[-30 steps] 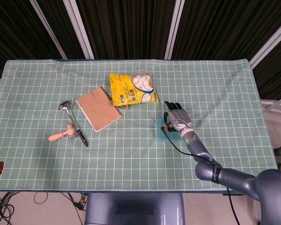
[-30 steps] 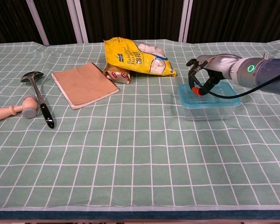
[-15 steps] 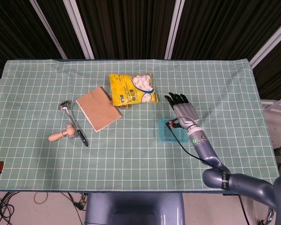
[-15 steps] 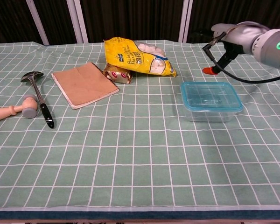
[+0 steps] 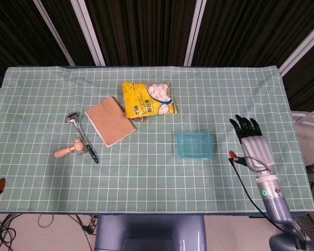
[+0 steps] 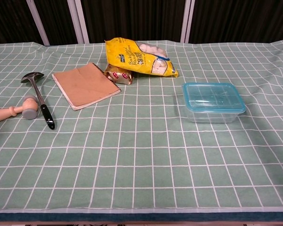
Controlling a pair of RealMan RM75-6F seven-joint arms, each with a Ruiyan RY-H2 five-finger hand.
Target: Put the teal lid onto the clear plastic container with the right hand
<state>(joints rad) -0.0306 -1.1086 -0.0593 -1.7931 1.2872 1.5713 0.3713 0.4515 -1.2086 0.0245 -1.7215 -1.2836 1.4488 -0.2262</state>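
**Lid seated, hand clear**

The right hand (image 5: 253, 146) is hanging over the table's right side with its fingers spread and nothing in them, well apart from the container (image 5: 196, 146); only the head view is showing it. The left hand is just appearing at the left edge of the head view.

The lid (image 6: 212, 95) is lying flat on the container (image 6: 212, 112), its teal rim lining up all round the clear walls in the chest view. The task is looking finished, judging by that fit; whether the lid is snapped down or merely resting cannot be told.

The container is sitting right of centre on the checked cloth (image 5: 146, 172), below the yellow bag (image 5: 148, 99). Further left are lying a notebook (image 5: 110, 121), a ladle (image 5: 83, 138) and a mallet (image 5: 68, 150).
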